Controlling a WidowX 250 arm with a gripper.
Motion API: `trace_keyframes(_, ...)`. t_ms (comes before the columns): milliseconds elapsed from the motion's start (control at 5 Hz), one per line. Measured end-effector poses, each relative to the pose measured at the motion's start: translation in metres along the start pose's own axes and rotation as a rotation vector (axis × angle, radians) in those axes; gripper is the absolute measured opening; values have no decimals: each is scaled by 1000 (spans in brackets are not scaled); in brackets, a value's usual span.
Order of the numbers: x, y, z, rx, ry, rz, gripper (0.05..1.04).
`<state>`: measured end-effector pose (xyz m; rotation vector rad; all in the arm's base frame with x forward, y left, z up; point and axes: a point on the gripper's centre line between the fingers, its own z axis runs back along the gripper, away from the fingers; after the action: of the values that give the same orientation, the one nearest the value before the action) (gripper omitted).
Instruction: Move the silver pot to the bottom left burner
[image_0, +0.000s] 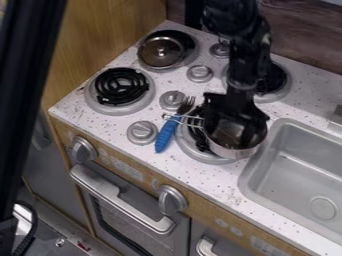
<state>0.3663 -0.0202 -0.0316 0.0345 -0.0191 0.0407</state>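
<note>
Snagging worries us most: the silver pot (235, 152) sits over the bottom right burner (194, 150), its wire handle (194, 121) meeting the blue-handled fork (165, 134) at 9 o'clock, so a lift could drag that along. Our gripper (234, 132) is at the pot's mouth, jaws apart; uneven closing might tip it. Carried too low toward the bottom left burner (121, 87) at 10 o'clock, it could hit the knob (172, 100) between.
</note>
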Motion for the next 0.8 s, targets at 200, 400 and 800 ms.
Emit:
trace_keyframes(200,5,13,20,-1,-50,32,999)
trace_keyframes(400,12,7,41,-6,-108,17,999)
trace_keyframes(800,-6,-40,36,-33,-80,-83,999)
